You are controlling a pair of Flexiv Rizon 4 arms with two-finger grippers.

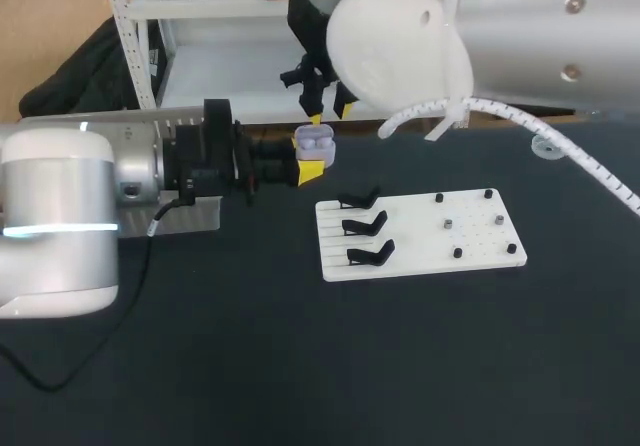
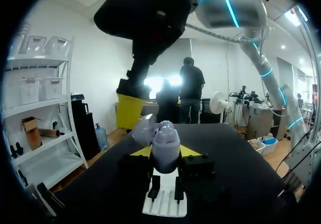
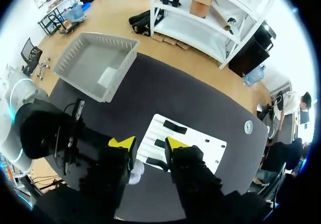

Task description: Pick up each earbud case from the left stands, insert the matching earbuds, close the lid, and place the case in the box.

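Left gripper [image 2: 165, 152] clamped on lavender earbud case [image 1: 313, 145], lid up, held in air just behind white board [image 1: 475, 236]. Right gripper [image 3: 149, 143] right above case, fingers spread, empty. Looks like earbuds already in. Lid closing and drop into grey box [image 3: 120, 68], well off board's stand side, yet to come. Count: three black stands [image 1: 365, 226], all bare; one case visible; one box, pale item inside, can't identify.

The case [image 1: 314, 144] looks like smooth glossy plastic, table [image 1: 300, 366] is matt black, board [image 1: 472, 242] matt white plastic.
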